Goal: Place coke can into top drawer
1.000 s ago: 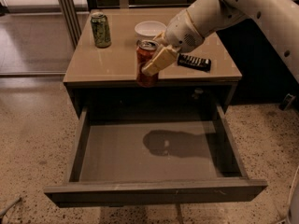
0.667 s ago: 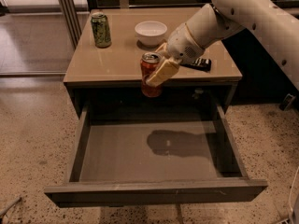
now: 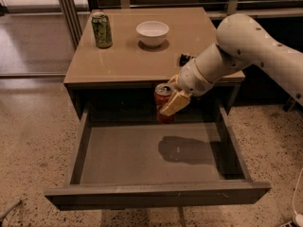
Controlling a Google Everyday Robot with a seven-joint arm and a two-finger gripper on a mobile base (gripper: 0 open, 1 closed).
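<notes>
Only one camera gives a view here. It looks at the cabinet from the front side and from above, facing down and forward at a steep slant, so the tan worktop [image 3: 132,56] and the grey inside of the open top drawer [image 3: 156,195] are both seen from the top. The camera stands rather near: the front panel of the drawer lies close to the lower edge, and the far edge of the worktop nearly reaches the upper edge. The white arm [image 3: 246,46] comes in from the right edge. The tool [image 3: 167,108] is near the middle of the view, over the back part of the drawer, clamped on the coke can [image 3: 162,92].
</notes>
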